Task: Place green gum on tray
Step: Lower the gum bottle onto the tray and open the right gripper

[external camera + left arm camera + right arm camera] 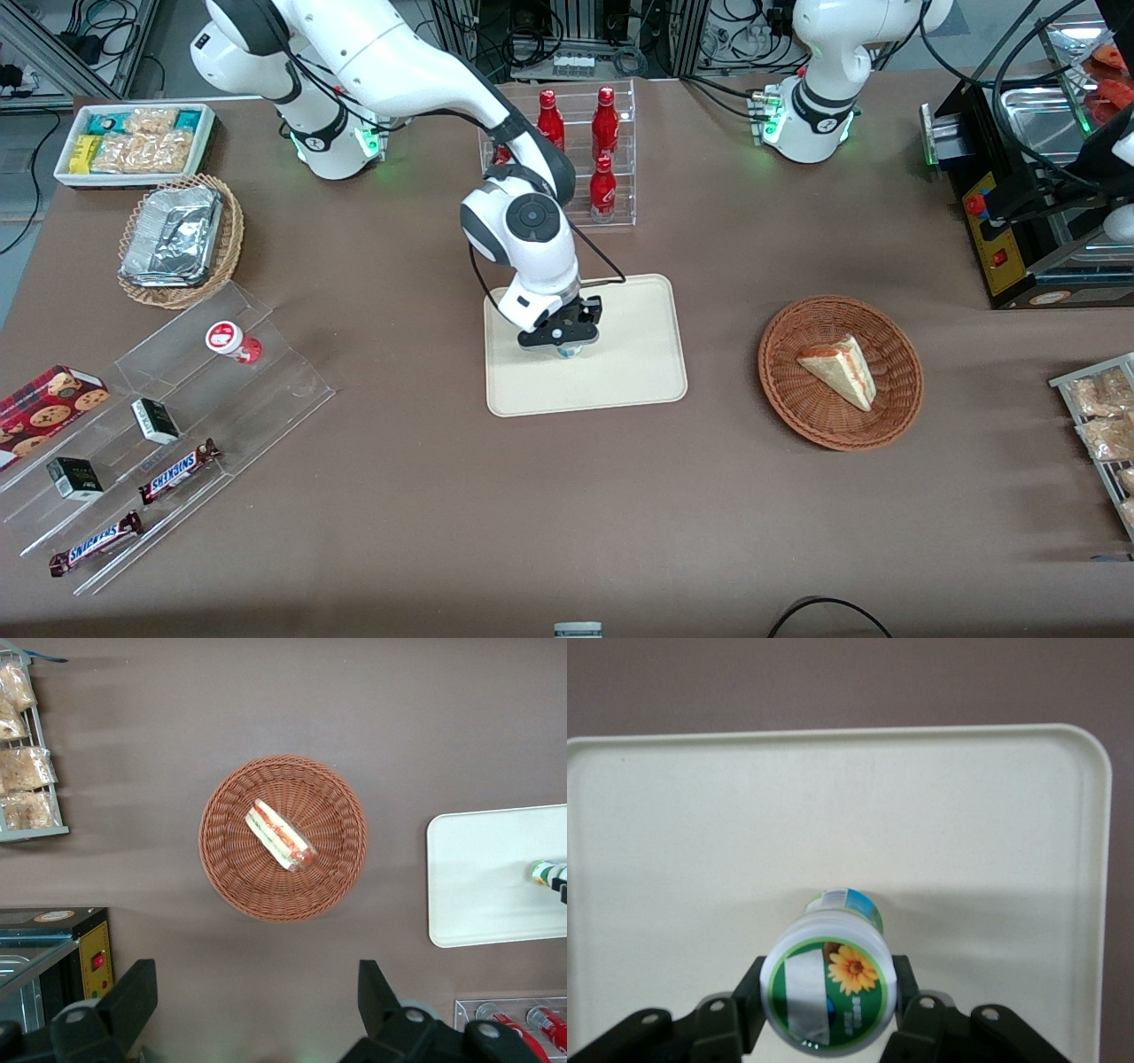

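Reaching straight down over the tray (638, 354), the tool (564, 344) grips the green gum (828, 992) sideways.

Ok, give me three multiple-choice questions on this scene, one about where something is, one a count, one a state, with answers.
1. Where is the green gum?
A. over the tray
B. in the wicker basket with the sandwich
C. on the clear stepped rack

2. How many red bottles stand in the clear rack near the arm bases?
A. one
B. four
C. five

3. What is the right arm's end effector doing?
A. hanging open over bare table
B. shut on the green gum
C. shut on a Snickers bar

Answers:
1. A, the right wrist view shows the cream tray beneath the bottle.
2. B, the front view shows four red bottles.
3. B, its fingers press both sides of the bottle.
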